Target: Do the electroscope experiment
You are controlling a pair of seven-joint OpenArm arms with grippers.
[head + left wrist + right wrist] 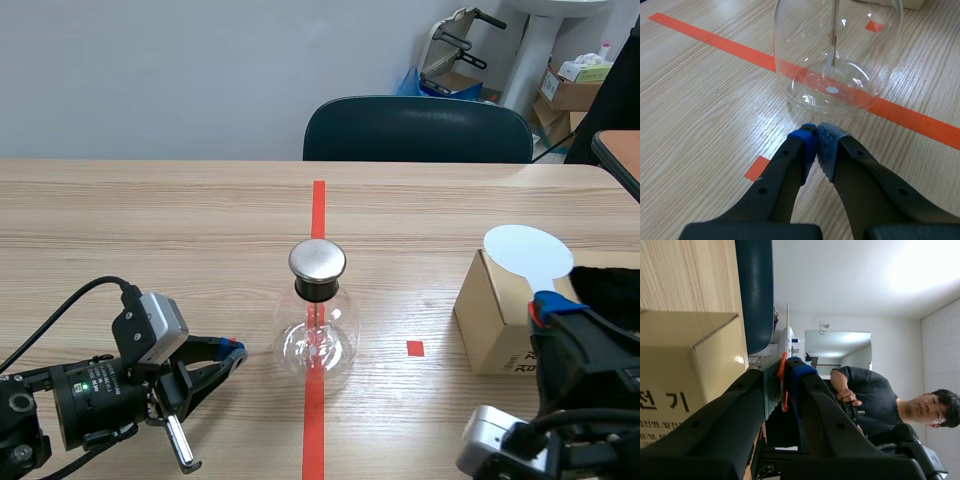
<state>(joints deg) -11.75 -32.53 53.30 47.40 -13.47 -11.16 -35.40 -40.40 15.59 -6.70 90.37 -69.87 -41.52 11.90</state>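
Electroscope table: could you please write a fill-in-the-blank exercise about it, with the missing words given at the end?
1. The electroscope stands on a line of orange-red ____.
2. The left gripper, close to its glass, is ____ on nothing.
3. The right gripper holds a disc whose colour is ____.
Missing words: tape; shut; white.

left pincer point(816, 131) low, level, fingertips meeting | right pincer point(784, 365) — rolled sideways, clamped on white disc point(528, 252)
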